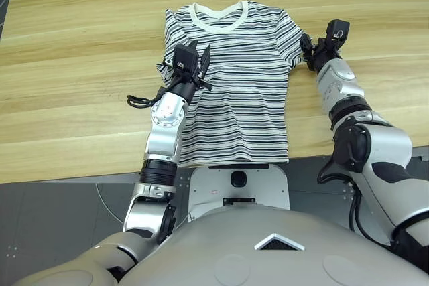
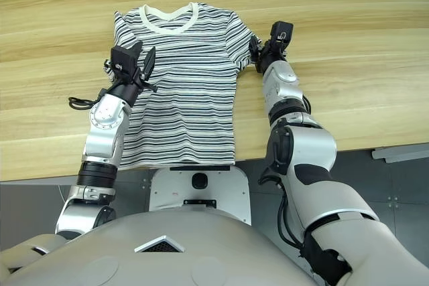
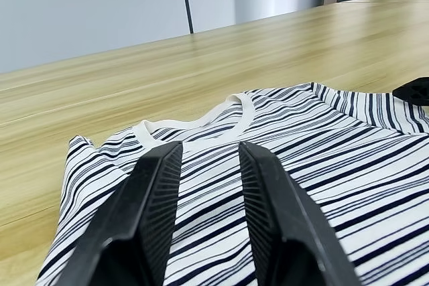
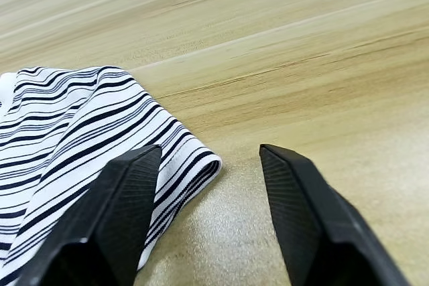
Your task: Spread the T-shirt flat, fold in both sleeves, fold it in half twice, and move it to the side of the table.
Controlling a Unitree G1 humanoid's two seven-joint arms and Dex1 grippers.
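lying flat on the worktop (image 1: 80,45), the t-shirt (image 1: 241,92) stretches under the spread left pincer (image 3: 208,149); one sleeve hem (image 4: 201,165) sits inside the right pincer (image 4: 209,152), also spread.

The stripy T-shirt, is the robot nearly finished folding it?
Not yet. The white and navy striped T-shirt lies flat on the wooden table. Its left sleeve looks tucked in; the open right gripper is at the outstretched right sleeve. Both half-folds and moving aside remain.
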